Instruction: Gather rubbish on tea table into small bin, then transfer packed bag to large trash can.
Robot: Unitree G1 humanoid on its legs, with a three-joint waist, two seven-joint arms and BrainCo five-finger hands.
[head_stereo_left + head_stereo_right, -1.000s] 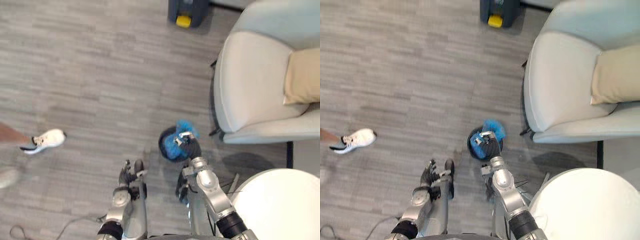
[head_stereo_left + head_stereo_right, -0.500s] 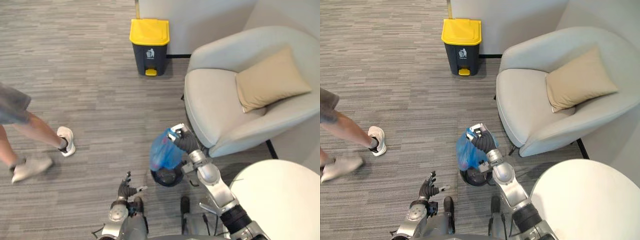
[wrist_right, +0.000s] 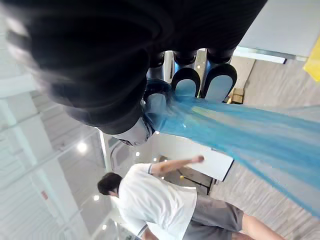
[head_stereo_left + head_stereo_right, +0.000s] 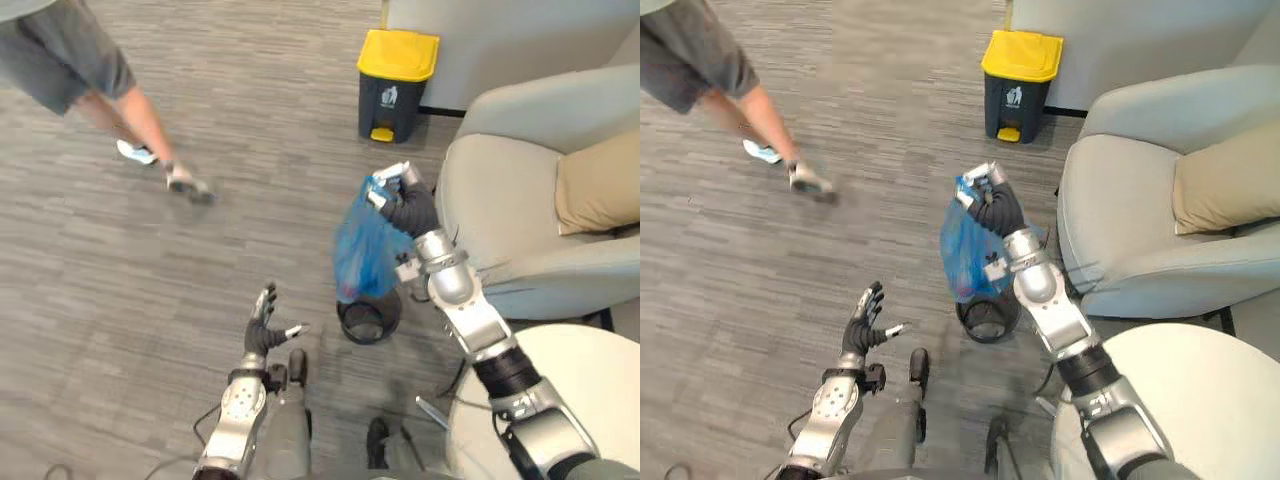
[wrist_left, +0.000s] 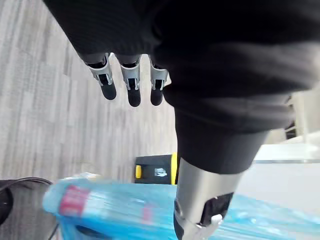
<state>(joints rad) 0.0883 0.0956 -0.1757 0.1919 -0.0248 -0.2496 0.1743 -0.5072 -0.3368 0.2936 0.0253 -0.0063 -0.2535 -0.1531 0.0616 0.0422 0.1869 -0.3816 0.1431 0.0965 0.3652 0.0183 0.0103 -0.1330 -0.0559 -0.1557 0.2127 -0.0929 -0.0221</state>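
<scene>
The robot's right hand (image 4: 410,205) grips the gathered neck of a packed blue rubbish bag (image 4: 362,255), fingers curled tight around the plastic. The bag hangs over the small black bin (image 4: 368,322) on the floor, beside a grey armchair (image 4: 510,230). The left hand (image 4: 265,325) hovers low with fingers spread, holding nothing. A yellow-lidded trash can (image 4: 397,72) stands by the wall, well apart, as a person (image 4: 80,60) walks past.
</scene>
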